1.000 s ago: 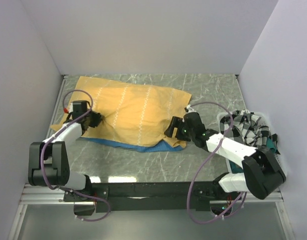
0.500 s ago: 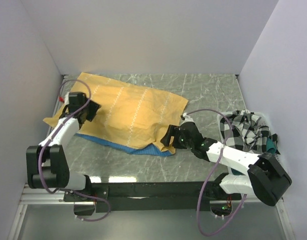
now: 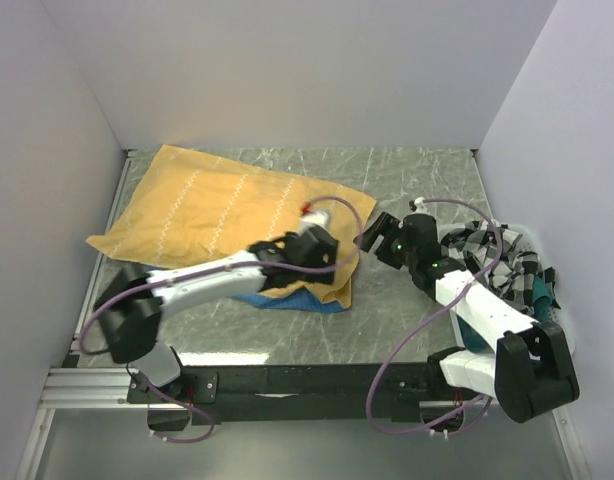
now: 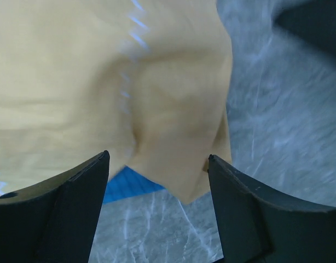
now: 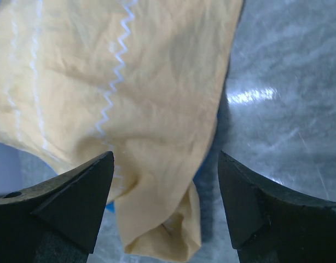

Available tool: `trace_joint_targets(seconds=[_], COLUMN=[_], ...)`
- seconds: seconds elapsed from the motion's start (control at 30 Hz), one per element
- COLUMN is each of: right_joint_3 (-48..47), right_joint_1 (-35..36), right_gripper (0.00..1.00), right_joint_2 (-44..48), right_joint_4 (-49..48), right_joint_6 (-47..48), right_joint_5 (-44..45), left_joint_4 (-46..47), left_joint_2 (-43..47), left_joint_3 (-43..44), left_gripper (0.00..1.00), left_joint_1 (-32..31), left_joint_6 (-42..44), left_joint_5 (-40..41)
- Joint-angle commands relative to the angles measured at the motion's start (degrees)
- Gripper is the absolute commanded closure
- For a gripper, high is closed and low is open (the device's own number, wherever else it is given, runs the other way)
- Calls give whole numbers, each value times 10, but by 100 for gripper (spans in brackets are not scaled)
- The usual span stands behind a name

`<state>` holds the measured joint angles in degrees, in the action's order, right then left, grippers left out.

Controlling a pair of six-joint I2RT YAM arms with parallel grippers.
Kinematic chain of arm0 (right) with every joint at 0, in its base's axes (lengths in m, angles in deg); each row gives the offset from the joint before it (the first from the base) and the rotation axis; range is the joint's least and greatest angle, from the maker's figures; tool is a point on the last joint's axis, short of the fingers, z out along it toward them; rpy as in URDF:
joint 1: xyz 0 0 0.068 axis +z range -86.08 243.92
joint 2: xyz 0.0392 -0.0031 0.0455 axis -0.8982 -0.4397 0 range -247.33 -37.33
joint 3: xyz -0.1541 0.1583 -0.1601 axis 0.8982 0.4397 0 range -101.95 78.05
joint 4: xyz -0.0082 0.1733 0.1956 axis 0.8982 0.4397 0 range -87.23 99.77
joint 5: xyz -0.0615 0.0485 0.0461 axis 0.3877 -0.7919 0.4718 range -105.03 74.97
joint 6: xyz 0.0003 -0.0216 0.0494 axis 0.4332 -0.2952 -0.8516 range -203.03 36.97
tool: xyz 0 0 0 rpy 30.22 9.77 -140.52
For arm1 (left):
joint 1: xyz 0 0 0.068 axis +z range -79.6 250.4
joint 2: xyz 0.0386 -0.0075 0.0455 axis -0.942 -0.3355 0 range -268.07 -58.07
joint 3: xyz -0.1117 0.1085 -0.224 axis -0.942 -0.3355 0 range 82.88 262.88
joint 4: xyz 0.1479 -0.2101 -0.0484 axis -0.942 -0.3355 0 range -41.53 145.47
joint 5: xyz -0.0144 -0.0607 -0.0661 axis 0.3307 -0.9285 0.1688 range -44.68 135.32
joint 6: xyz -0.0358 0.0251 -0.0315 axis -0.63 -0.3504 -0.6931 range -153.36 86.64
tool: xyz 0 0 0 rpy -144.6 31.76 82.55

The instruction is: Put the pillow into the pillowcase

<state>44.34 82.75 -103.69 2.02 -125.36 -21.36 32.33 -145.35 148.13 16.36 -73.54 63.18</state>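
- as both arms reached in over the grey marbled table [image 3: 427, 190], the pillowcase [image 3: 217, 210] lay mustard side up across its far left and middle, pale zigzag stripes showing.
- a strip of the blue side [image 3: 287, 300] showed beneath the near right corner, where the yellow cloth was folded and rumpled.
- the left gripper [image 3: 332, 258], its arm stretched across the front of the pillowcase, hovered over that near right corner; its jaws stood wide apart and gripped nothing, with the yellow corner and the blue strip lying below the gap in the wrist view.
- the right gripper [image 3: 375, 238] pointed at the pillowcase's right edge from just beside it, jaws likewise spread wide and empty; its wrist view looked down on the striped fabric and a folded tail of it.
- the two grippers were close together but apart, at the same end of the sack.
- the pillow was not visible in any view, and whether it lay inside could not be told.
- a black-and-white checked cloth [image 3: 497, 255] was bunched at the table's right edge, under the right arm and apart from the pillowcase.
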Motion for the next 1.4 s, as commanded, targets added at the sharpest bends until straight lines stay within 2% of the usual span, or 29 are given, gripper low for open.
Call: trace_joint_targets(seconds=[0.0, 0.2, 0.4, 0.43, 0.5, 0.53, 0.7, 0.73, 0.77, 0.8, 0.87, 0.93, 1.03, 1.23, 1.37], right_joint_3=[-36, -43, -48, -50, -57, -59, -72, -76, -78, -79, -81, -79, -72, -66, -70], right_joint_1=[-38, -60, -71, -71, -73, -73, -75, -75, -76, -75, -76, -75, -76, -76, -76], right_gripper=[18, 18, 18, 18, 18, 18, 18, 18, 18, 18, 18, 18, 18, 18, 18], right_joint_2=[-21, -42, -62, -66, -75, -79, -98, -104, -108, -112, -121, -126, -130, -138, -138], right_joint_4=[-14, -20, -26, -26, -28, -28, -33, -34, -35, -37, -39, -43, -50, -64, -60], right_joint_6=[-2, 0, 1, 1, 1, 1, -2, -3, -3, -4, -3, -2, -2, -7, -4], right_joint_5=[-64, -85, -95, -96, -97, -98, -101, -103, -105, -106, -108, -108, -110, -118, -119], left_joint_4=[-69, -130, -112, -106, -101, -99, -102, -103, -104, -105, -105, -114, -120, -121, -133], left_joint_2=[-77, -157, -184, -186, -185, -184, -171, -171, -170, -168, -165, -155, -137, -161, -194], left_joint_3=[79, 140, 121, 119, 112, 110, 95, 93, 91, 89, 87, 87, 80, 93, 121], left_gripper=[22, 27, 41, 47, 50, 56, 62, 68, 69, 68, 55, 34, 27, 31, 40], left_joint_1=[-80, -113, -120, -122, -128, -129, -133, -133, -133, -133, -134, -142, -149, -154, -154], left_joint_6=[45, 32, 38, 40, 40, 40, 35, 34, 34, 34, 29, 23, 20, 16, 4], left_joint_5=[115, 190, 139, 129, 103, 92, 66, 67, 65, 61, 52, 50, 58, 54, 110])
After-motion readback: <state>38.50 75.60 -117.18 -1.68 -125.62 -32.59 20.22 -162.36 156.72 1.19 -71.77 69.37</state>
